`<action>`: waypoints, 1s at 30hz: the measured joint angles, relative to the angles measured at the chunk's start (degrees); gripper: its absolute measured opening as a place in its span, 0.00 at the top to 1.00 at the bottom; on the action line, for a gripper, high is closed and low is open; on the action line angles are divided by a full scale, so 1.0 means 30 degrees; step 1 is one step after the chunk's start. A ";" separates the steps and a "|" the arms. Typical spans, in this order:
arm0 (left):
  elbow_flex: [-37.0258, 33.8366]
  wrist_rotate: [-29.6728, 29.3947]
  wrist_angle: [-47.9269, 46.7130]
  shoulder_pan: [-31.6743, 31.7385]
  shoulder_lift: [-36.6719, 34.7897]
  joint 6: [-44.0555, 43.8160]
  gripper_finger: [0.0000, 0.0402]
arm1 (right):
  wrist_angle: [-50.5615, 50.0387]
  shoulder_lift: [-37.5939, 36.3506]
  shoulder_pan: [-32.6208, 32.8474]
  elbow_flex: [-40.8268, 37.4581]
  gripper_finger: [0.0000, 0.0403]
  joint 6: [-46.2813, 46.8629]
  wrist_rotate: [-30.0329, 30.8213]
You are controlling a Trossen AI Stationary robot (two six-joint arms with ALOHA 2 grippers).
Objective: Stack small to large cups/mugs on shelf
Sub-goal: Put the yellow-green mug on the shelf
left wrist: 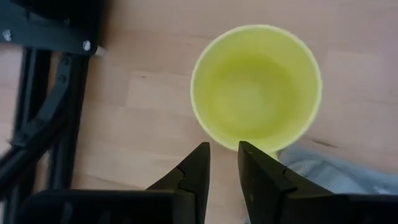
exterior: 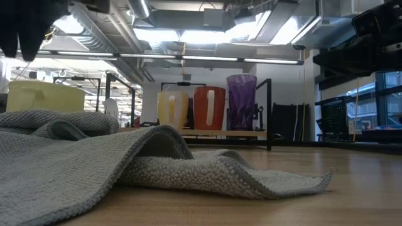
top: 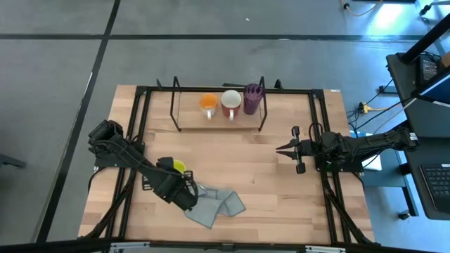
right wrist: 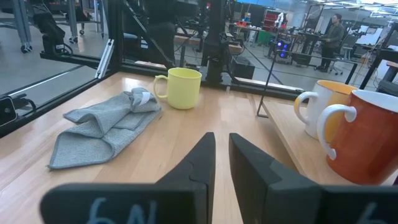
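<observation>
A small yellow mug (top: pixel 178 166) stands upright on the table near the left front; it also shows in the low view (exterior: pixel 44 97) and the right wrist view (right wrist: pixel 180 87). My left gripper (left wrist: pixel 224 149) hangs over it, partly open, pointing down, its tips by the mug's rim (left wrist: pixel 256 87). A cream mug with an orange inside (top: pixel 208 104), an orange-red mug with a white handle (top: pixel 230 103) and a purple tumbler (top: pixel 252 98) stand in a row on the black wire shelf (top: pixel 174 105) at the far side. My right gripper (top: pixel 281 149) waits slightly open at the right, above the table.
A crumpled grey cloth (top: pixel 214 204) lies on the table beside the yellow mug, toward the near edge. Black frame bars (top: pixel 133 140) run along the table's left, right and far sides. Bare wood lies between the shelf and the cloth.
</observation>
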 joint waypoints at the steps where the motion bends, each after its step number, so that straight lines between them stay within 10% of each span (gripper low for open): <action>1: -0.0137 0.0093 0.0119 0.0030 0.0000 -0.0424 0.81 | 0.0000 0.0004 0.0000 0.0000 0.88 0.0001 -0.0006; 30: -0.3463 0.0479 0.1142 0.1661 -0.2310 -0.1525 0.81 | 0.0000 -0.0003 0.0007 0.0000 0.88 -0.0003 -0.0002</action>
